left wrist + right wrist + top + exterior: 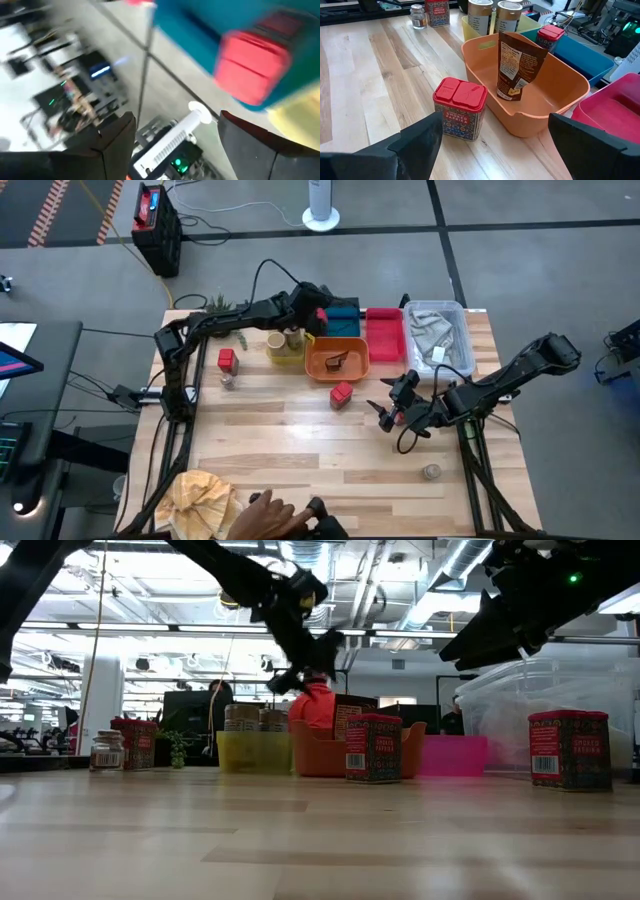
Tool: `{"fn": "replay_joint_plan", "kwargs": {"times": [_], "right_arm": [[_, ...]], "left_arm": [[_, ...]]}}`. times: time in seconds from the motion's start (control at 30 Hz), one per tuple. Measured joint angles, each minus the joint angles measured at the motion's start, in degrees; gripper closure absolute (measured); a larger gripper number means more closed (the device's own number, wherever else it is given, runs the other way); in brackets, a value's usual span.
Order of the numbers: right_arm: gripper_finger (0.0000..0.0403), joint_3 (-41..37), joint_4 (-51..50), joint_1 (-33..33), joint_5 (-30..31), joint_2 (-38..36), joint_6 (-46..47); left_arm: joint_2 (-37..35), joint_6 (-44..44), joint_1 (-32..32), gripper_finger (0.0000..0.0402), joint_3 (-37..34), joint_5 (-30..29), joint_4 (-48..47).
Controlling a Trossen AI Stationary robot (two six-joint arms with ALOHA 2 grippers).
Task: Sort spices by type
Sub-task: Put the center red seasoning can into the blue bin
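My left gripper [316, 304] hangs open just above the blue tray [348, 320], with a red tin [255, 65] standing in the tray below and ahead of its fingers. My right gripper [502, 150] is open over the table, facing a second red tin [459, 107] that stands beside the orange tray [570, 87]. A dark brown pouch [516, 65] leans in the orange tray. Two tan jars [284, 339] stand in the yellow tray [285, 356]. A third red tin [227, 360] and a small shaker [228, 380] stand at the table's left.
A pink tray [385, 335] and a clear bin [440, 335] holding cloth sit at the far right. A shaker [431, 471] stands near the front right, and one more red tin [570, 750] shows at the right in the low view. A person's hand [268, 515] and a yellow cloth [200, 495] are at the near edge.
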Motion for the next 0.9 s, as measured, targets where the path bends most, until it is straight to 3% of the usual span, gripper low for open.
{"fn": "replay_joint_plan", "kwargs": {"times": [0.13,0.27,0.43,0.57,0.73,0.9], "right_arm": [[0.0017,0.0,-0.3,-0.7,-3.3,-0.7,-1.4],[0.0017,0.0,-0.3,-2.5,-6.5,-2.2,-2.4],[0.0017,0.0,-2.7,-4.4,-6.9,-3.1,-2.1],[0.0017,0.0,-4.6,-5.4,-6.9,-3.2,0.5],[0.0017,0.0,-10.3,-6.0,-12.7,-3.3,6.8],[0.0017,0.0,-10.6,-6.0,-12.8,-3.2,8.0]], "left_arm": [[-3.2,-9.5,-1.3,0.0134,0.0,0.4,-0.3],[-6.5,-23.4,-4.1,0.0134,0.0,1.5,-6.5],[-9.1,-44.4,-9.5,0.0134,0.0,11.8,-15.5],[-9.1,-63.0,-13.8,0.0134,0.0,17.2,-16.2],[-6.4,-81.9,-19.9,0.0134,0.0,16.6,-15.6],[-4.4,-93.9,-24.8,0.0134,0.4,13.7,-13.9]]}}
